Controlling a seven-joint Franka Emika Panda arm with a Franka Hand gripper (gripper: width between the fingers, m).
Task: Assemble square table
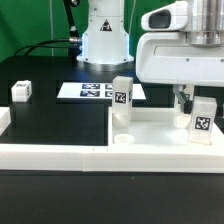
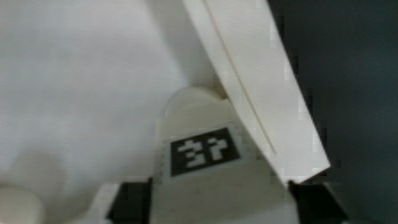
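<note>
Gripper (image 2: 210, 205): you have its fingers tight against both sides of a leg (image 2: 201, 150), apparently clamped on it. The leg stands upright at a tabletop (image 1: 150, 133) corner, on the exterior view's right. Expect light, stiff, smooth plastic that may slip. Grip the flat sides squarely.

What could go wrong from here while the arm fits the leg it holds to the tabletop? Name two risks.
1. The held leg, between the jaws, sits close beside the raised rim of the tabletop. If it is turned off-line, it could cross-thread in its socket.
2. The standing leg is upright on the tabletop, so a sideways arm move might topple it.
</note>
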